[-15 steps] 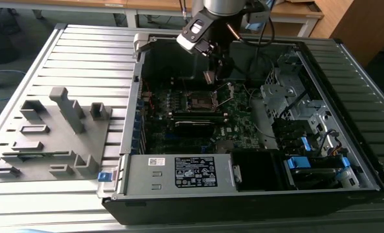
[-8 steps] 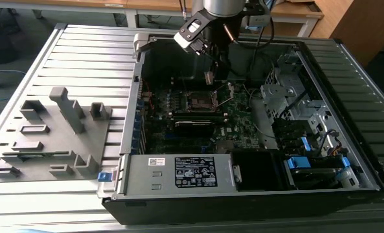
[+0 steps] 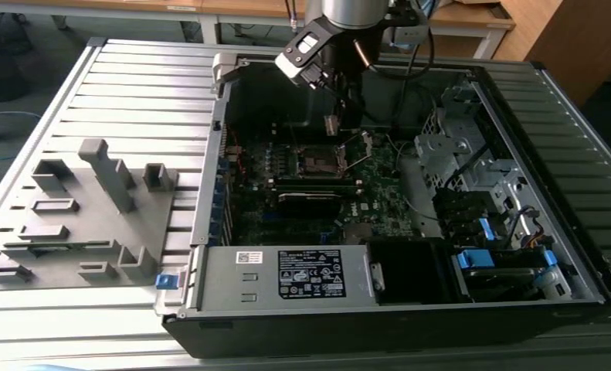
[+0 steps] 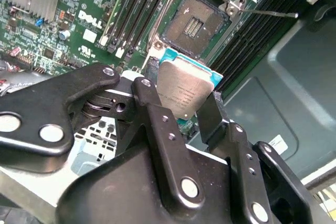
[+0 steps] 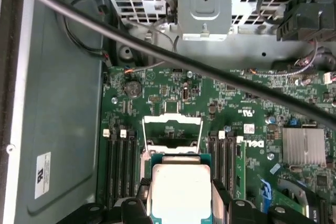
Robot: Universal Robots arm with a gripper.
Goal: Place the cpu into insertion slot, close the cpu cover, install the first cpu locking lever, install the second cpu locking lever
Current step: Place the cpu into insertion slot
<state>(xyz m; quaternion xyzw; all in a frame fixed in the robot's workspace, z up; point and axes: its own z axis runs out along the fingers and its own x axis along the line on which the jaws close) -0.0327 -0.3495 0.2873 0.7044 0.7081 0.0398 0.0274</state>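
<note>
One chip, the cpu (image 4: 186, 90), sits clamped between the two black fingers (image 4: 152, 111) of the gripper (image 3: 338, 124), whose claw is drawn narrow onto it. In the exterior view the gripper hangs inside the open computer case (image 3: 204, 216), just at twelve o'clock from the insertion slot (image 3: 317, 161). The cpu is not touching the slot. The slot's contacts lie bare in the second wrist view, with the cpu cover (image 5: 172, 120) lifted off them. A grey fixture tray (image 3: 94, 224) lies at nine o'clock of the case.

Free gap between cpu (image 4: 186, 88) in the hand (image 4: 178, 104) and open socket (image 4: 195, 24); memory slots (image 4: 131, 11) flanking, lever (image 4: 270, 12) alongside.
</note>
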